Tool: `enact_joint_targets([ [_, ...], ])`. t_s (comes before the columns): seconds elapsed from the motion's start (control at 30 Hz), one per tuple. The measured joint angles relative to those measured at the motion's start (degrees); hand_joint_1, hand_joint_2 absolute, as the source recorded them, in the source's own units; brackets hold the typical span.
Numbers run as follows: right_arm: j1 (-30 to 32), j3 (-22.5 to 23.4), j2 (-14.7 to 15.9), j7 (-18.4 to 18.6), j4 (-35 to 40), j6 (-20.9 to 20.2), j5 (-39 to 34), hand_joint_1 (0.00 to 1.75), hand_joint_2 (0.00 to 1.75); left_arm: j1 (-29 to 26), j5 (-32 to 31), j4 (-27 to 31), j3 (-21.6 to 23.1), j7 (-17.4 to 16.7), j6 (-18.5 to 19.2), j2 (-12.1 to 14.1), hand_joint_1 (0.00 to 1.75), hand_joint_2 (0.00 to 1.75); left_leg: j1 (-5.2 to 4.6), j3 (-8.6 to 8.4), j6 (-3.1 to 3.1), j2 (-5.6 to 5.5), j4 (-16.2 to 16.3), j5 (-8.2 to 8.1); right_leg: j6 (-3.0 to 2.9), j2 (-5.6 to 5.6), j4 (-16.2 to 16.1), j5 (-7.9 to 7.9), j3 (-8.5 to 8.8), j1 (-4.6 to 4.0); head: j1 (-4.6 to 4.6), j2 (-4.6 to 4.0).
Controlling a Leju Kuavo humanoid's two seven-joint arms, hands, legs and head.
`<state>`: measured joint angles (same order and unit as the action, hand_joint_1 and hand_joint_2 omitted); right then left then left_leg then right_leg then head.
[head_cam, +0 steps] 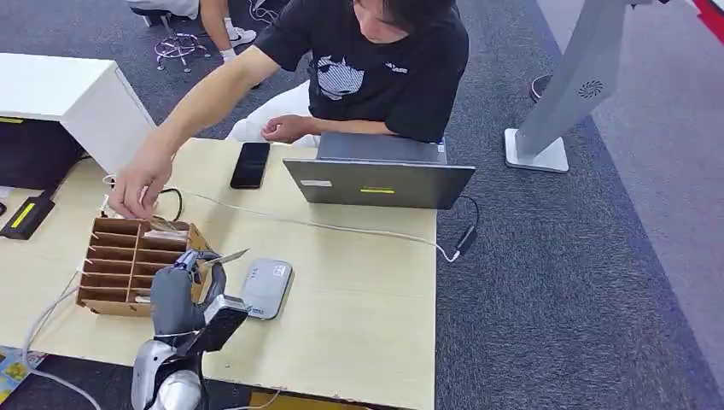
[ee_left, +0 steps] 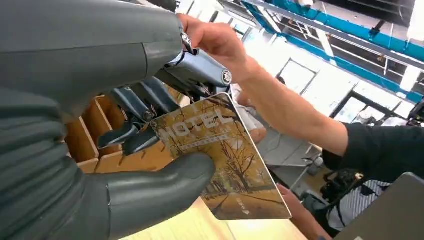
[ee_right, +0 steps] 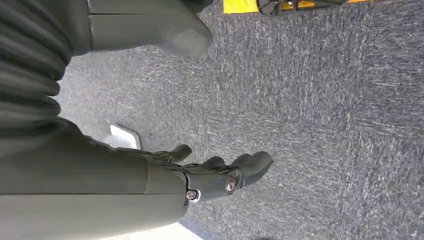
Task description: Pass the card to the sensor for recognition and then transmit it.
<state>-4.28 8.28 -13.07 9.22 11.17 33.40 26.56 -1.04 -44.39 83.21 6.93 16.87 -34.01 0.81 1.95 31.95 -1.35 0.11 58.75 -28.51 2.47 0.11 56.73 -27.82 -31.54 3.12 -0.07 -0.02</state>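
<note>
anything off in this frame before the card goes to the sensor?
One thing: a person's hand is reaching into the far end of the wooden card rack, close to the left hand holding the card. The grey sensor lies flat, unobstructed.

light: even, bright overhead | glare: windows (ee_left: 320, 75) blowing out beyond the fingers (ee_left: 135, 107) | blur: person's arm (ee_left: 280, 107) softening | shadows: faint
</note>
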Motion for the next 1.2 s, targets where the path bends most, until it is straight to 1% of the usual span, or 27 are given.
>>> enact_joint_targets([
  [0.23,0.02,0.00,-0.07,0.00,0.00,-0.02,0.20,0.00,1.75,-0.61,-4.74,0.02,-0.68,-1.29,-1.40,0.02,1.75,1.75,0.00,0.00,0.00,0.00,0.00,0.00,0.00,0.00,0.00,0.00,0.00,0.00,0.00,0.00],
  [0.53,0.02,0.00,-0.07,-0.04,0.00,-0.02,0.87,0.00,1.75,-1.07,-9.49,0.26,-0.90,-3.06,-1.46,0.13,1.75,1.75,0.00,0.00,0.00,0.00,0.00,0.00,0.00,0.00,0.00,0.00,0.00,0.00,0.00,0.00],
  [0.7,0.00,0.00,-0.07,0.35,0.00,-0.18,1.14,0.00,1.75,-1.13,-15.65,0.26,-0.90,-5.42,-1.55,0.22,1.75,1.75,0.00,0.00,0.00,0.00,0.00,0.00,0.00,0.00,0.00,0.00,0.00,0.00,0.00,0.00],
  [0.8,-0.03,0.00,-0.07,0.55,0.00,-0.20,2.03,0.00,1.75,-0.95,-16.04,-0.46,-0.85,-5.97,-1.53,0.20,1.75,1.75,0.00,0.00,0.00,0.00,0.00,0.00,0.00,0.00,-0.01,0.00,-0.02,0.00,0.00,0.00],
  [1.0,-0.22,0.00,-0.09,1.20,0.00,-0.20,2.95,0.00,1.75,0.27,-15.76,-3.80,-0.72,-5.99,-1.51,-0.22,1.75,1.75,0.00,0.00,0.00,0.00,0.00,0.00,0.00,0.00,-0.01,0.00,-0.02,0.00,0.00,0.00],
  [1.2,-0.48,-0.04,-0.15,1.51,0.02,-0.15,3.24,0.00,1.75,1.33,-13.57,-7.46,-0.15,-4.13,-1.22,-0.59,1.75,1.75,0.00,-0.01,0.00,0.02,0.00,0.00,0.00,0.01,-0.01,0.00,-0.03,0.00,-0.02,0.00],
])
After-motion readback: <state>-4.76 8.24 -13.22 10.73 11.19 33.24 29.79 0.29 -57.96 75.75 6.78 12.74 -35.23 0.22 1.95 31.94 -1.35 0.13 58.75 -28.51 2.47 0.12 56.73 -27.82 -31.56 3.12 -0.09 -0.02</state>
